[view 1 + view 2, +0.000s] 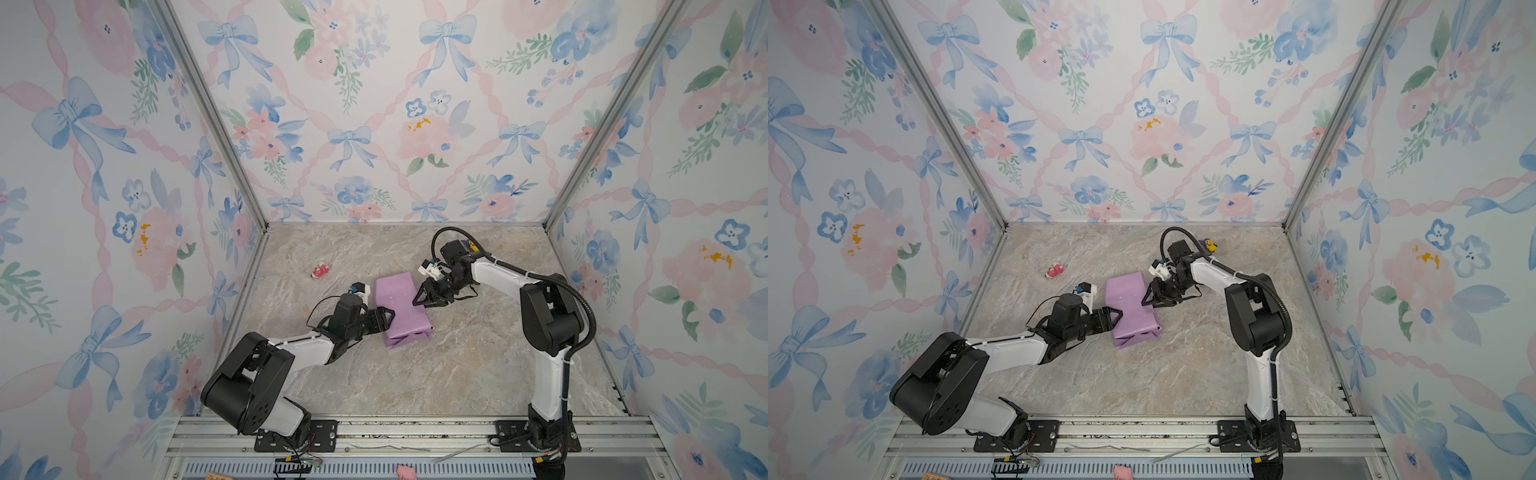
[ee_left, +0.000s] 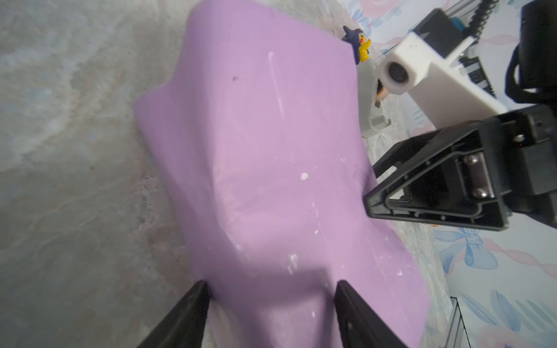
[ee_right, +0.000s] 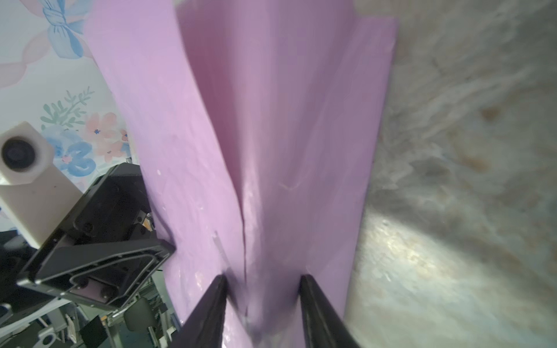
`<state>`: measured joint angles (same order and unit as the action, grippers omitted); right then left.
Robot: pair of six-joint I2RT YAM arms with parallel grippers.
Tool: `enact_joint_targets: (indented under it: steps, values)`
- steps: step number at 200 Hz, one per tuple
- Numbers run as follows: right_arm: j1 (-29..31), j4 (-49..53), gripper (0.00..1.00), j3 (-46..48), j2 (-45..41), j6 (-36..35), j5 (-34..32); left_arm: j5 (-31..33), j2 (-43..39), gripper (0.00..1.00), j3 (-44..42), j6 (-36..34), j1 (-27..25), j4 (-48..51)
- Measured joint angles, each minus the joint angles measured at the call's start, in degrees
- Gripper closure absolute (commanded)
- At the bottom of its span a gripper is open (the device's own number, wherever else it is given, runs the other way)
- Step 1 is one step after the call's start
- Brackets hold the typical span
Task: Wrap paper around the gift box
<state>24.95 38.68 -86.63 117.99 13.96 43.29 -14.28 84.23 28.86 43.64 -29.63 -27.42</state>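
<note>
- Mid-wrap on the marble-patterned table (image 1: 415, 374): the paper (image 1: 399, 305), lilac face outward, lies at the table's centre as a long, low parcel. The gift box is entirely hidden beneath it.
- The left claw (image 1: 390, 314) meets the parcel's left flank and the right claw (image 1: 415, 302) its right flank, the two facing each other across it.
- Both claws have their jaws parted. In each wrist view lilac sheet runs between the black fingertips, but no firm pinch shows.
- The step in hand appears to be drawing the sheet snug round the box and settling the overlap; a lengthwise seam (image 3: 244, 211) runs along the top.
- The end nearer the arm bases already shows angular tucked flaps (image 1: 409, 336), while the far end looks like an unfolded sleeve.
- Next, by my reading, the overlap needs holding flat and fixing, then the far end folding in, with light, even pressure.
- The sheet is thin and matte, softly rippled, flecked with white specks and scuffs; it should crease readily.
- A small yellow-and-navy figurine (image 2: 360, 42) stands beyond the parcel.
</note>
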Motion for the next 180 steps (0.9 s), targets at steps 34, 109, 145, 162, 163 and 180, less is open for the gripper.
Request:
enact_joint_targets:
  steps: [34, 109, 145, 162, 163, 180]
  values:
    - [-0.3, -5.4, 0.69, 3.5, -3.4, 0.5, -0.9, 2.6, 0.0, 0.37, 2.2, -4.4, -1.8, 1.2]
    - [-0.3, -19.3, 0.73, 16.3, -20.7, -1.9, -8.1, 9.4, -1.8, 0.38, 2.1, -20.5, -7.0, -4.8]
    - [-0.3, -25.5, 0.76, 27.1, -24.7, -3.6, -11.6, 13.6, -2.0, 0.40, -2.6, -29.7, -11.1, -10.9]
    - [-0.3, -29.2, 0.76, 32.0, -27.3, -4.2, -11.7, 15.0, -2.0, 0.40, -5.9, -33.2, -13.4, -15.5]
    - [-0.3, -29.3, 0.76, 32.1, -27.4, -4.2, -11.7, 15.1, -2.0, 0.40, -6.1, -33.5, -13.6, -16.0]
    - [0.2, -32.0, 0.77, 35.7, -30.8, -4.9, -13.0, 16.5, -2.0, 0.40, -8.8, -36.3, -15.5, -20.3]
